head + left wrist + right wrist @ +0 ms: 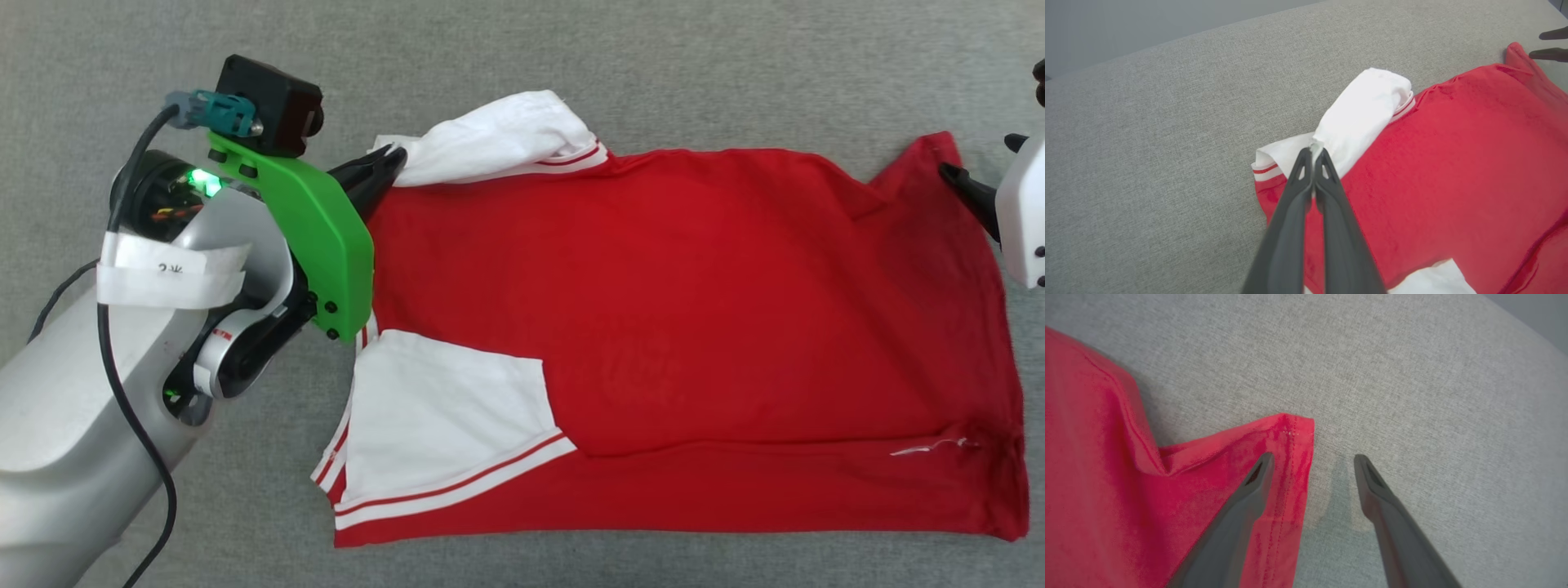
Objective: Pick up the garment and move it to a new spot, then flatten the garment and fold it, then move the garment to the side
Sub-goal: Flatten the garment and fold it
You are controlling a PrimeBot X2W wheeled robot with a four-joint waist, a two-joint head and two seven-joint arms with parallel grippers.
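The garment (pixel 694 286) lies spread on the grey surface, red back up, its hem end to the right. One white sleeve (pixel 441 408) is folded onto the body at the lower left. My left gripper (pixel 390 159) is shut on the edge of the other white sleeve (pixel 1363 110), which bulges up from the far left corner of the garment (pixel 1453 163). My right gripper (pixel 978 155) is open at the far right hem corner. In the right wrist view, the right gripper (pixel 1313 457) has one finger over the red corner of the garment (pixel 1106 477) and the other over bare cloth.
A grey woven surface (pixel 571 49) carries the garment, with room around it on every side. Its far edge (pixel 1188 38) shows in the left wrist view. The right gripper's fingers (pixel 1549 43) reach into that view's top right corner.
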